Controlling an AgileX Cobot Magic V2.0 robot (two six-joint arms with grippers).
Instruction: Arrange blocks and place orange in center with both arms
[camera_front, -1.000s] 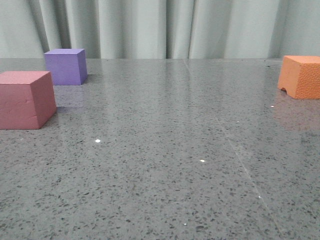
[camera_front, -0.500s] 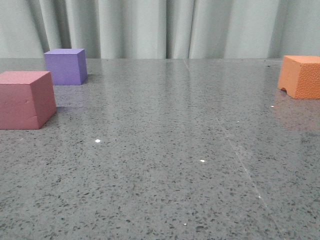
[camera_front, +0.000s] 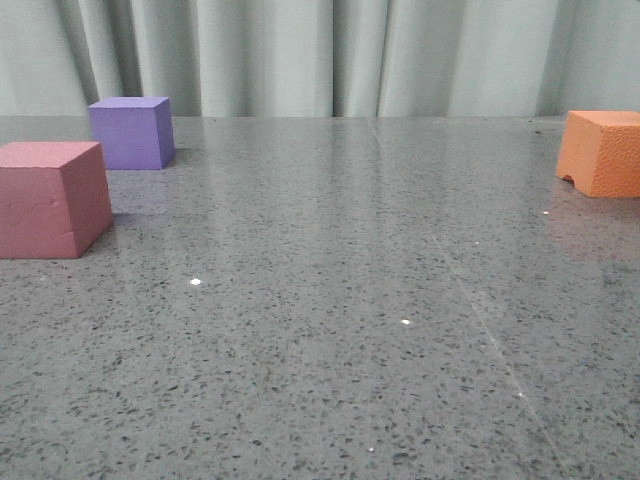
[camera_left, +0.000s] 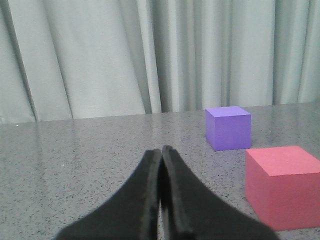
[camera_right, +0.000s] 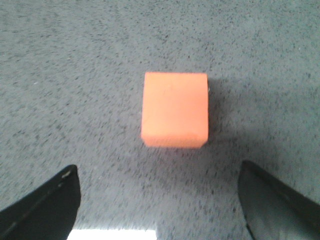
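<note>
3 blocks sit apart: pink-red block (camera_front: 52, 198) and purple block (camera_front: 130, 132) far left, orange block (camera_front: 603, 152) far right. Right gripper (camera_right: 159, 200) spread wide, empty, directly above orange block, nearer arm. Left gripper (camera_left: 161, 152) clenched, empty, blocks off to its side.

1. The front view sits low, just above the surface (camera_front: 330, 330), facing forward toward the far curtain (camera_front: 300, 55).
2. The left wrist view looks level over its hand (camera_left: 161, 152) to the same curtain, sharing the purple cube (camera_left: 228, 128) and pink-red cube (camera_left: 283, 185).
3. The right wrist view looks straight down, close above the orange cube (camera_right: 175, 110).
</note>
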